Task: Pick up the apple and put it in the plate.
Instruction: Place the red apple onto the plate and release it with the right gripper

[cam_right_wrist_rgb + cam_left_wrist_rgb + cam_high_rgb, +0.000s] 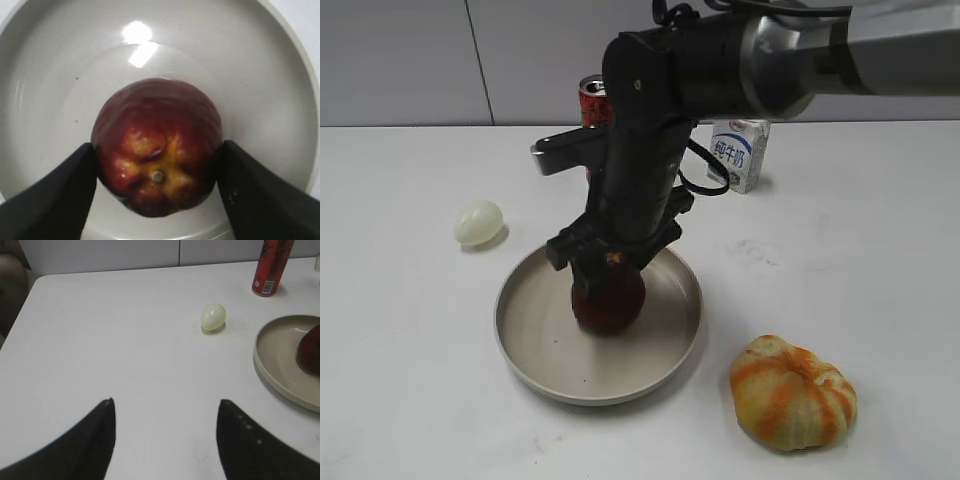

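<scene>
The dark red apple (pixel 610 300) stands upright in the middle of the beige plate (pixel 520 345). My right gripper (pixel 608 262) comes down from above and is open around the apple, one finger on each side. In the right wrist view the apple (pixel 157 165) shows its yellowish dimple between the two fingers (pixel 157 146), with the plate (pixel 50 100) under it. My left gripper (pixel 165 402) is open and empty over bare table, left of the plate (pixel 275 365). The apple's edge (pixel 310 350) shows at the right border of the left wrist view.
A pale egg-shaped object (pixel 479 222) lies left of the plate. An orange-and-yellow pumpkin-like fruit (pixel 792 392) lies at the front right. A red can (pixel 594 100) and a milk carton (pixel 740 152) stand behind. The table's left edge (pixel 30 290) shows in the left wrist view.
</scene>
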Robot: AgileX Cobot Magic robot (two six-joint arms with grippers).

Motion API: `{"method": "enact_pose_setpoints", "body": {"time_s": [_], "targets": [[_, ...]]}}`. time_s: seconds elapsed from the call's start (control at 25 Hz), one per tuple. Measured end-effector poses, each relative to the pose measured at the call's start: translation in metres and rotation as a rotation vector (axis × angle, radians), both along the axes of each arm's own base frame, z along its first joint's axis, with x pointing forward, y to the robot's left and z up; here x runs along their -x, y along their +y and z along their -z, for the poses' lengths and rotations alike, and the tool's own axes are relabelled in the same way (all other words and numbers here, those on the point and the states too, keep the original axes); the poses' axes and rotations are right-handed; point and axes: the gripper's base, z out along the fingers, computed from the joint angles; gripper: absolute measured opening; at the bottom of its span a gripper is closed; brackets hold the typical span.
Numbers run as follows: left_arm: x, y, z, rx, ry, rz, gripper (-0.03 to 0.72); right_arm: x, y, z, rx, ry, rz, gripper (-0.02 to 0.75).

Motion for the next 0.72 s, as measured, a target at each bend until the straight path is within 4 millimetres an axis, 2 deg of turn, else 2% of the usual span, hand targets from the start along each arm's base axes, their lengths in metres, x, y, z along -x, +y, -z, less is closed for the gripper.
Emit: {"method": "enact_pose_setpoints", "body": {"time_s": [0.12,0.24,0.48,0.6,0.72], "targets": [[0.000,0.000,0.000,0.000,0.000,0.000,0.487,0.001,0.000,0.000,0.012,0.017,0.000,0.644],[0.000,0.000,0.000,0.000,0.000,0.000,0.487,0.000,0.001,-0.009,0.025,0.036,-0.005,0.669],[0.000,0.000,0.000,0.000,0.000,0.000,0.487,-0.019,0.004,-0.053,0.009,-0.029,-0.010,0.671],[0.000,0.000,0.000,0.000,0.000,0.000,0.487,-0.036,-0.012,-0.074,0.042,-0.059,0.020,0.669],[0.000,0.000,0.000,0.000,0.000,0.000,0.487,-0.060,-0.041,-0.085,0.060,-0.083,0.092,0.666]]}}
